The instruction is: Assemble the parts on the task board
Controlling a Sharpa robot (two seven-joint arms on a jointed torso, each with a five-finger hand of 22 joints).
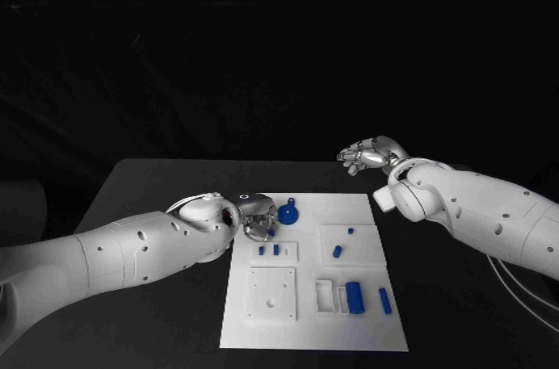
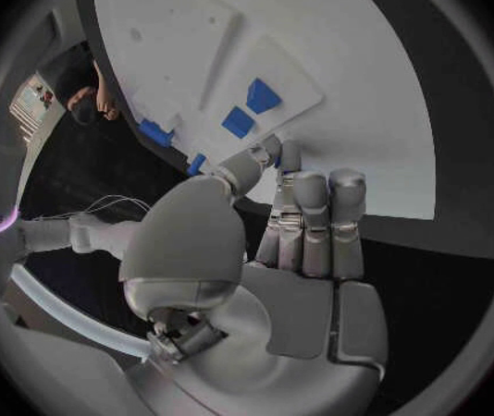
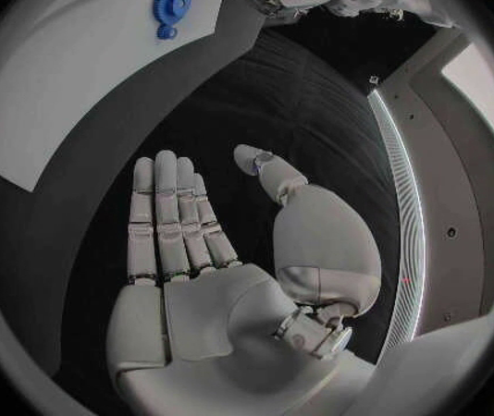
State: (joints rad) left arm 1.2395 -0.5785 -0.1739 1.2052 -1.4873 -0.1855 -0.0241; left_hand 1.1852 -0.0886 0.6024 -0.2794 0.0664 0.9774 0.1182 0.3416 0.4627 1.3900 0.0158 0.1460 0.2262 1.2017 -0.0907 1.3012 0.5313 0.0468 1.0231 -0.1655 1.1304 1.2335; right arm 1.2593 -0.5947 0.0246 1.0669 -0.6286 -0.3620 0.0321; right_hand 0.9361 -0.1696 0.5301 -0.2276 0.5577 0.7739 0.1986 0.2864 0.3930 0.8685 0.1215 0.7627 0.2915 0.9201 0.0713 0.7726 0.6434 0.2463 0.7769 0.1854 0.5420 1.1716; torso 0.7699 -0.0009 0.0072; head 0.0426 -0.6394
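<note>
Black tabletop (image 1: 152, 183) carries the white rectangular task board (image 1: 314, 337); the right hand (image 1: 369, 154) hovers off the board's far right corner, released, fingers straight, palm bare. The left hand (image 1: 258, 215) sits at the board's far left edge beside the round blue toothed gear with stub handle (image 1: 287, 215); whether it touches or holds anything I cannot tell. Assembly looks early: the blue cylinder (image 1: 354, 295) and slim blue bar (image 1: 384, 300) seem to lie loose, most small blue pegs stand in the white plates, most placements remaining.

White arms (image 1: 128, 252), silver jointed fingers (image 3: 172, 217), dotted screws
</note>
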